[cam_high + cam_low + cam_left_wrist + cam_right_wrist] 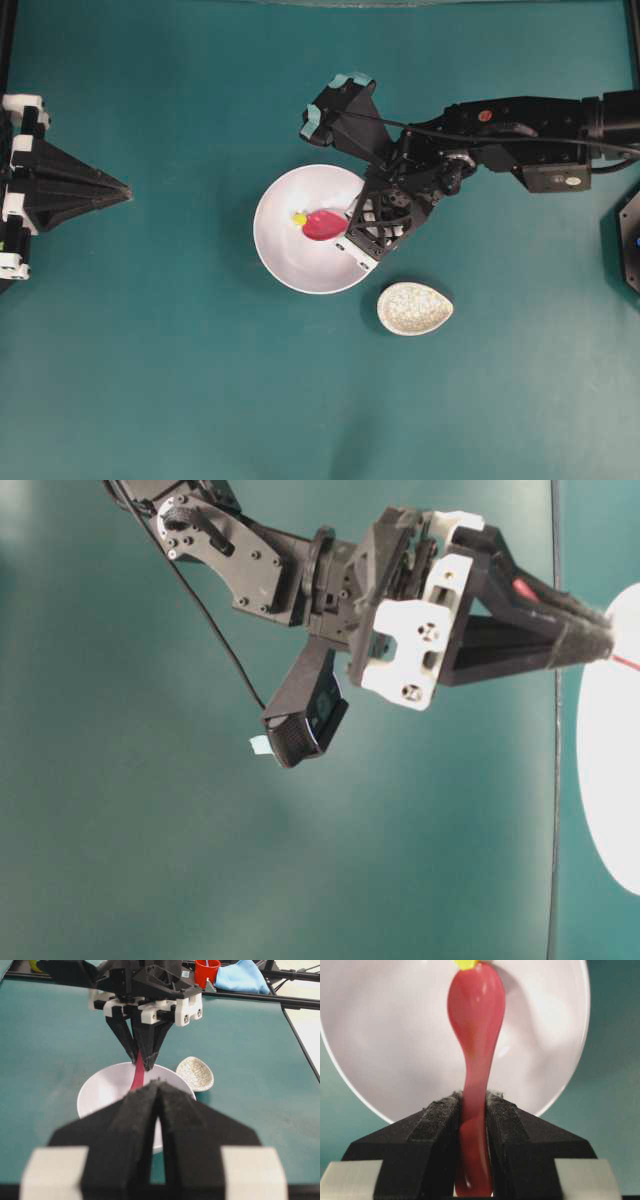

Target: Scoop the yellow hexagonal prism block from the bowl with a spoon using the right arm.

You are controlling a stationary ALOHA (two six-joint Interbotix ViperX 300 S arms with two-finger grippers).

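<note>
The little yellow block (299, 217) sits inside the big white bowl (285, 260), a bit left of the bowl's middle in the overhead view. The tip of the pink-red spoon (324, 224) is right against it. In the right wrist view the block (466, 963) peeks out at the very top of the frame, at the far end of the spoon's scoop (476, 1005). I cannot tell if the block is on the scoop or only touching it.

The spoon's scoop lies inside the bowl and its handle points toward the lower edge of the right wrist view. The right gripper (474, 1110) pinches that handle tight between its two dark fingers (435, 1125). In the overhead view the right arm (500, 135) reaches in from the right edge of the frame and hangs over the bowl's right rim.

Just below and to the right of the bowl sits a small speckled dish (414, 307), apart from the bowl.

The left gripper (118, 189) is far away at the left edge of the overhead view, over the green table (150, 380). Its fingers are pressed together with nothing between them, and the left wrist view shows the tips (159, 1091) meeting.
</note>
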